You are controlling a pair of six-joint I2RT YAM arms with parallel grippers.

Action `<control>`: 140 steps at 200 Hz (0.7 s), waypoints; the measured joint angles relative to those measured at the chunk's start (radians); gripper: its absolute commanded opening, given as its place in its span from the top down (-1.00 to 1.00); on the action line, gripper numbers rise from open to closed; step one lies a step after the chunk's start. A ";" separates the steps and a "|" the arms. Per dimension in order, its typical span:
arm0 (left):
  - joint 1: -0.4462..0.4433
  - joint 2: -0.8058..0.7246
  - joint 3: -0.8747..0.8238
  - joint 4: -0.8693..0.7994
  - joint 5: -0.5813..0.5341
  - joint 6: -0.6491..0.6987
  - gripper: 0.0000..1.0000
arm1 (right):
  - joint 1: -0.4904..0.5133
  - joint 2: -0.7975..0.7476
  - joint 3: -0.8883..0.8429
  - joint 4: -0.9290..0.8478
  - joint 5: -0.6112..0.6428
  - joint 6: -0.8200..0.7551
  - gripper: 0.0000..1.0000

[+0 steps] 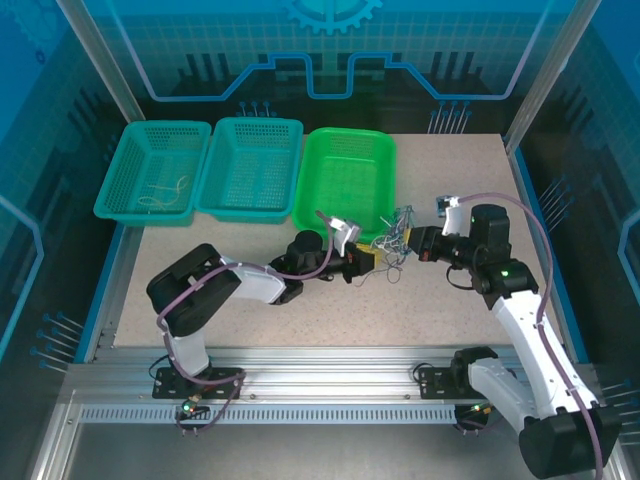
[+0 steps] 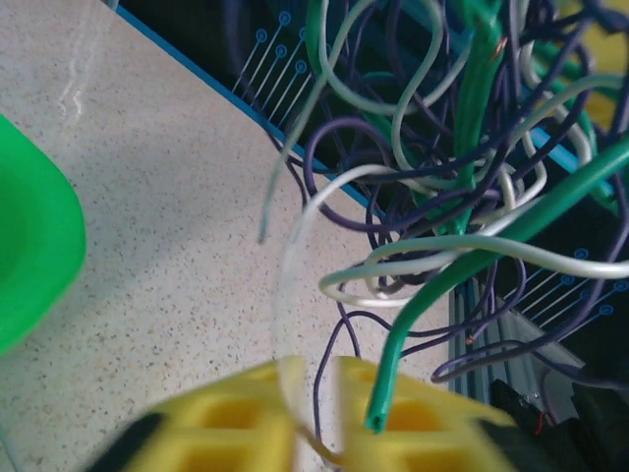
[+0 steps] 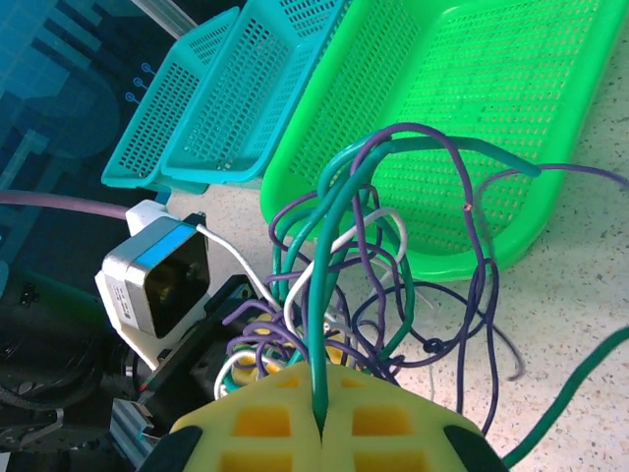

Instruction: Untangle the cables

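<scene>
Top external view: the left gripper (image 1: 363, 262) is closing its jaws on thin strands of the cables (image 1: 393, 240). These hang in a knotted clump from the right gripper, beside the green basket (image 1: 345, 180). The right gripper (image 1: 418, 245) jaws pinch a green strand. The cables look light, limp and springy, best gripped near free ends. Loops point every way, with no single long axis.

three mesh plastic baskets stand in a row at the far side of a speckled beige table (image 1: 300, 320): the left teal basket (image 1: 165, 126), the middle teal basket (image 1: 258, 122) touching it, and the bright green basket (image 1: 350, 133) just beside that on the right. an aluminium rail (image 1: 330, 385) runs along the table's near edge. a blue panel (image 1: 330, 50) with a gear motif stands behind the baskets.
</scene>
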 measured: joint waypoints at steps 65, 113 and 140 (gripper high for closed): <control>0.042 -0.272 -0.076 -0.177 -0.066 0.075 1.00 | -0.183 -0.003 -0.053 -0.109 0.249 0.122 1.00; 0.088 -0.481 -0.105 -0.402 -0.069 0.134 1.00 | -0.432 0.008 -0.211 -0.162 0.235 0.160 1.00; 0.087 -0.473 -0.105 -0.447 -0.056 0.134 1.00 | -0.363 0.068 -0.282 -0.132 0.241 0.167 0.54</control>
